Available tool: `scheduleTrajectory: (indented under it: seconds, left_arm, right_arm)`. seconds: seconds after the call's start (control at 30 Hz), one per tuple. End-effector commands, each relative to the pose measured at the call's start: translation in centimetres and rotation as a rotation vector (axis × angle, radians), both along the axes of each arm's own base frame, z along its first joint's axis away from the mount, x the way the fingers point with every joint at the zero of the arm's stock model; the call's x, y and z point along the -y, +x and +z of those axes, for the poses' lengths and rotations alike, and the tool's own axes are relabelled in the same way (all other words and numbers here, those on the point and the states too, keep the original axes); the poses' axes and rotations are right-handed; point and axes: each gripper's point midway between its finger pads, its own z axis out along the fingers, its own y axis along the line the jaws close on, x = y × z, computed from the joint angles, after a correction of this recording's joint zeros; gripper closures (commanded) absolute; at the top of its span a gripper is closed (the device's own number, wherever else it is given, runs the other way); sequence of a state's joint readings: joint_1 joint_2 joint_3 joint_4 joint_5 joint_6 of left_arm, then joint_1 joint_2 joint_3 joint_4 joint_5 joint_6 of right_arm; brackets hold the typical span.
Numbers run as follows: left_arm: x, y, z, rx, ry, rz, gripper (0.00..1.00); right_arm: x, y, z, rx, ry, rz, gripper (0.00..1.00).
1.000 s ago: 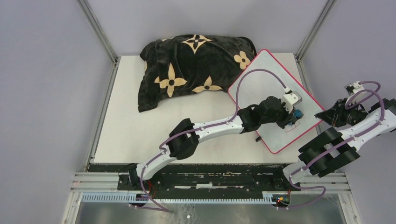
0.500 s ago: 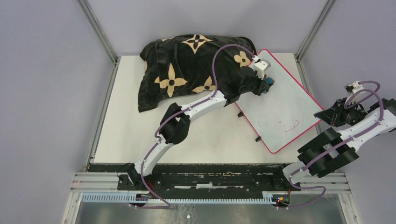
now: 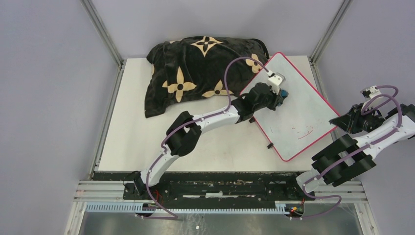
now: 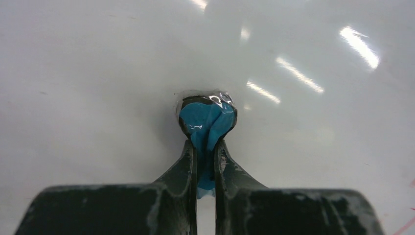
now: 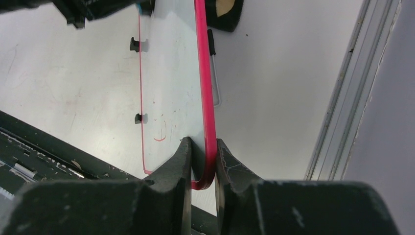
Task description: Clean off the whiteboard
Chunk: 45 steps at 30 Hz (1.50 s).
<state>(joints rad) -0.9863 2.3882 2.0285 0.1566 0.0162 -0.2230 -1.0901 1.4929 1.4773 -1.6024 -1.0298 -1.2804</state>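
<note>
The whiteboard (image 3: pixel 298 105), white with a red-pink rim, lies tilted at the table's right side, with faint red marks (image 3: pixel 304 131) near its lower right corner. My left gripper (image 3: pixel 281 97) is shut on a blue wad (image 4: pixel 205 122) and presses it on the board's upper left part. My right gripper (image 3: pixel 337 121) is shut on the board's right corner; in the right wrist view the red rim (image 5: pixel 209 142) sits between its jaws, and the red marks (image 5: pixel 160 132) show on the board's face.
A black pillow with tan flowers (image 3: pixel 195 68) lies at the back, touching the board's upper left edge. Small black clips (image 3: pixel 270 145) stick out under the board's left edge. Metal frame posts (image 3: pixel 325 29) stand at the back corners.
My left gripper swept from the board's lower right up to its top left corner, then came back down a little toward the middle. The red marks are uncovered. The right arm has held still.
</note>
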Motion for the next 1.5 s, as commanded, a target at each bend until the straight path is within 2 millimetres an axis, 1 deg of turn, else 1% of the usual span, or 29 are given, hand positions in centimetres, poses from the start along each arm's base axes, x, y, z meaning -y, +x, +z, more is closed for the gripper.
scheduleTrajectory:
  seconds: [0.0,0.1,0.2,0.23,0.3,0.47,0.53,0.6,0.67,0.77,0.8,0.83,0.93,1.07,1.17,1.23,1.3,1.37,1.4,1.43,1.47]
  left_arm:
    - [5.6,-13.1,-2.4,-0.048,0.04,-0.235,0.97]
    - [7.0,-16.6,-2.2,-0.065,0.008,-0.287,0.97]
    - [8.2,-19.7,-1.9,-0.083,-0.022,-0.332,0.97]
    - [8.4,-20.4,-1.9,-0.09,-0.032,-0.343,0.97]
    - [8.8,-21.5,-1.8,-0.102,-0.045,-0.363,0.97]
    - [8.7,-22.4,-2.5,-0.142,-0.061,-0.377,0.97]
    - [8.5,-22.1,-3.0,-0.128,-0.043,-0.359,0.97]
    - [8.0,-21.0,-3.2,-0.095,-0.014,-0.312,0.97]
    - [7.5,-19.9,-3.1,-0.061,0.014,-0.275,0.97]
    - [6.3,-18.0,-2.3,-0.009,0.04,-0.213,0.97]
    - [6.0,-17.4,-2.6,0.001,0.055,-0.195,0.97]
    - [5.5,-16.8,-0.7,0.019,0.035,-0.179,0.97]
    - [4.6,-15.9,0.3,0.024,0.023,-0.167,0.97]
    - [3.8,-15.5,1.8,0.038,0.01,-0.157,0.97]
    - [3.5,-16.5,3.3,0.026,-0.023,-0.191,0.97]
    - [3.4,-16.5,4.2,0.032,-0.036,-0.189,0.97]
    - [3.2,-15.4,4.0,0.056,-0.014,-0.148,0.97]
    - [3.2,-13.8,2.8,0.071,0.036,-0.094,0.97]
    - [3.4,-13.2,1.8,0.072,0.059,-0.079,0.97]
    - [3.7,-12.8,1.6,0.076,0.063,-0.072,0.97]
    - [3.9,-12.7,1.1,0.069,0.073,-0.074,0.97]
  right_arm:
    - [-3.3,-2.5,-0.4,-0.099,0.032,0.075,0.99]
    - [-3.4,-2.6,-0.4,-0.098,0.03,0.077,0.99]
    - [-3.4,-2.6,-0.3,-0.096,0.026,0.076,0.99]
    - [-3.4,-2.6,-0.3,-0.095,0.025,0.075,0.99]
    - [-3.4,-2.6,-0.2,-0.095,0.023,0.075,0.99]
    - [-3.4,-2.6,-0.3,-0.097,0.029,0.075,1.0]
    - [-3.4,-2.6,-0.3,-0.098,0.033,0.072,1.0]
    - [-3.4,-2.5,-0.3,-0.099,0.037,0.071,1.0]
    - [-3.4,-2.5,-0.4,-0.1,0.037,0.072,0.99]
    - [-3.4,-2.6,-0.5,-0.104,0.039,0.073,1.0]
    - [-3.3,-2.6,-0.6,-0.105,0.04,0.074,0.99]
    - [-3.3,-2.6,-0.6,-0.109,0.044,0.074,0.99]
    - [-3.2,-2.7,-0.9,-0.122,0.05,0.074,0.99]
    - [-3.1,-2.8,-1.1,-0.132,0.047,0.079,0.99]
    - [-3.1,-2.8,-1.2,-0.135,0.044,0.08,0.99]
    - [-3.1,-2.8,-1.1,-0.137,0.048,0.076,1.0]
    - [-3.2,-2.9,-1.0,-0.135,0.042,0.074,1.0]
    - [-3.3,-3.0,-0.8,-0.13,0.035,0.073,0.99]
    - [-3.4,-3.0,-0.7,-0.127,0.029,0.073,0.99]
    - [-3.5,-3.0,-0.6,-0.124,0.024,0.073,0.99]
    - [-3.6,-3.0,-0.5,-0.121,0.019,0.074,0.99]
